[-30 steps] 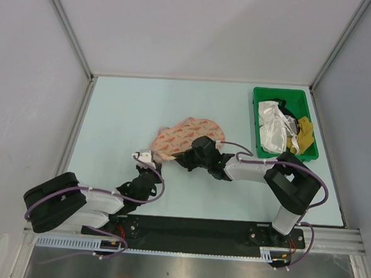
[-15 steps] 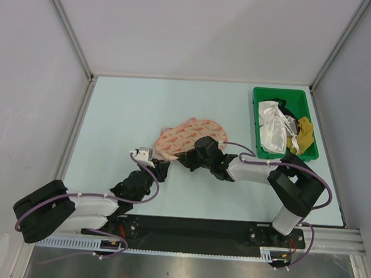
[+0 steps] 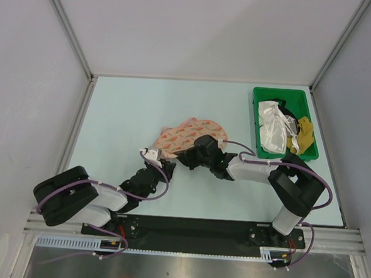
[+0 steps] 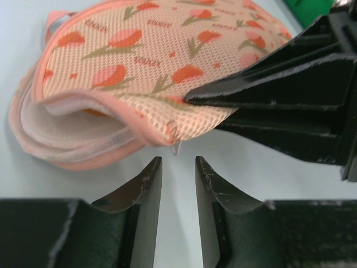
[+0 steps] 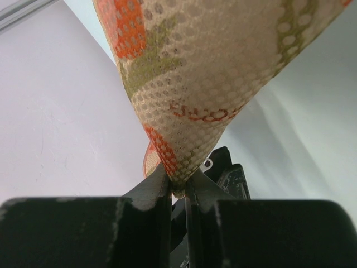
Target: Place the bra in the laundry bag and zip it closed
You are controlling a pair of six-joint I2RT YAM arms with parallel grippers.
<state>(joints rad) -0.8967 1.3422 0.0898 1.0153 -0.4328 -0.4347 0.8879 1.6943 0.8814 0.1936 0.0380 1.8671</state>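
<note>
The laundry bag (image 3: 189, 133), pale pink mesh with an orange floral print, lies mid-table with its lid part open along the near-left edge (image 4: 83, 131). The bra is hidden inside except for an orange sliver (image 4: 95, 112) in that gap. My right gripper (image 3: 182, 158) is shut on the bag's near edge, with mesh fabric (image 5: 206, 72) pinched between its fingers (image 5: 177, 187); in the left wrist view it shows as a black clamp (image 4: 268, 95). My left gripper (image 4: 173, 167) stands narrowly open just short of the small zip pull (image 4: 177, 148), with nothing between its fingers.
A green plastic bin (image 3: 255, 112) holding white and yellow items sits at the back right. Enclosure walls and a metal frame border the table on all sides. Both arms crowd the near middle of the table.
My left gripper has opened from shut and sits a little back from the zip pull; its arm has shifted. The right gripper keeps its pinch on the bag.
</note>
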